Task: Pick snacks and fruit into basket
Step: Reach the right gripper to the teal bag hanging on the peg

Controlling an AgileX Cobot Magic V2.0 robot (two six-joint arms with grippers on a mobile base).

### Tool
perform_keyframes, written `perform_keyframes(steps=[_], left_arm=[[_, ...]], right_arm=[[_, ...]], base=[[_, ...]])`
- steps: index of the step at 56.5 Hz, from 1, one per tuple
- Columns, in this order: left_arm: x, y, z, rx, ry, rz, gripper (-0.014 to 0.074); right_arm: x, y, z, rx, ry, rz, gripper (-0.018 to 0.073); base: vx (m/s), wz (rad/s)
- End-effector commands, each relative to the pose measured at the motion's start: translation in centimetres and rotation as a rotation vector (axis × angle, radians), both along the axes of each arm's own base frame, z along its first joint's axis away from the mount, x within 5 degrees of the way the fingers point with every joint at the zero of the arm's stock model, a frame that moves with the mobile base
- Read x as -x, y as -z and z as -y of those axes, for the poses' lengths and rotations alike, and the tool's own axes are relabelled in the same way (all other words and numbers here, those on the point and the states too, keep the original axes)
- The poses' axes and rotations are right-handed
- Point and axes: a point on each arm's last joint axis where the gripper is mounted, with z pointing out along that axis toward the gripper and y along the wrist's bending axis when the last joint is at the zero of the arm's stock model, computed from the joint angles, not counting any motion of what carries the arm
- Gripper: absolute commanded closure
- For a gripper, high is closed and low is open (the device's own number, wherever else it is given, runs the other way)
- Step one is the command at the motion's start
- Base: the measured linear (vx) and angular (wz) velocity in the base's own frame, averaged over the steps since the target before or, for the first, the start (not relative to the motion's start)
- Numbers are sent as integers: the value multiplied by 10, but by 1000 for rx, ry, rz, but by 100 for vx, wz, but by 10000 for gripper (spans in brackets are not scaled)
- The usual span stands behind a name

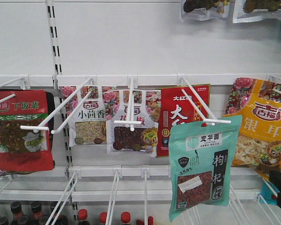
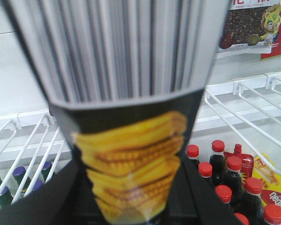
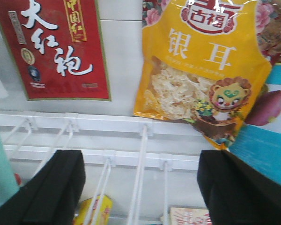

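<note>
Nearest, left gripper (image 2: 131, 213): clenched on the corn snack pack (image 2: 131, 150), in front of the shelf rails (image 2: 253, 101).
Right gripper (image 3: 140, 164): fingers spread, nothing between them.
Beyond: yellow pouch (image 3: 201, 70) hanging on the white back wall (image 3: 122, 61).

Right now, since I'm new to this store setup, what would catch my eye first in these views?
A teal goji-berry pouch hangs at the tip of its peg, centre-right in the front view, beside a yellow white-fungus pouch at right. A corn-print packet fills the left wrist view, with red-capped bottles lower right.
</note>
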Motion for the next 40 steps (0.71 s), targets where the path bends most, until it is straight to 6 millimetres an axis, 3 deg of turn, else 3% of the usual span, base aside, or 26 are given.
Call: perform_keyframes(steps=[1, 11, 26, 40], left_arm=[[0, -20, 1, 12, 16, 121, 586], [0, -20, 1, 12, 16, 121, 586], [0, -20, 1, 12, 16, 121, 586], [0, -20, 1, 12, 16, 121, 586]], right_arm=[[-1, -13, 1, -68, -86, 47, -1], [2, -8, 15, -170, -305, 15, -1], [-29, -14, 19, -228, -622, 21, -1], [-45, -13, 20, -263, -732, 14, -1]], base=[[0, 0], [0, 0], [0, 0], [0, 0]])
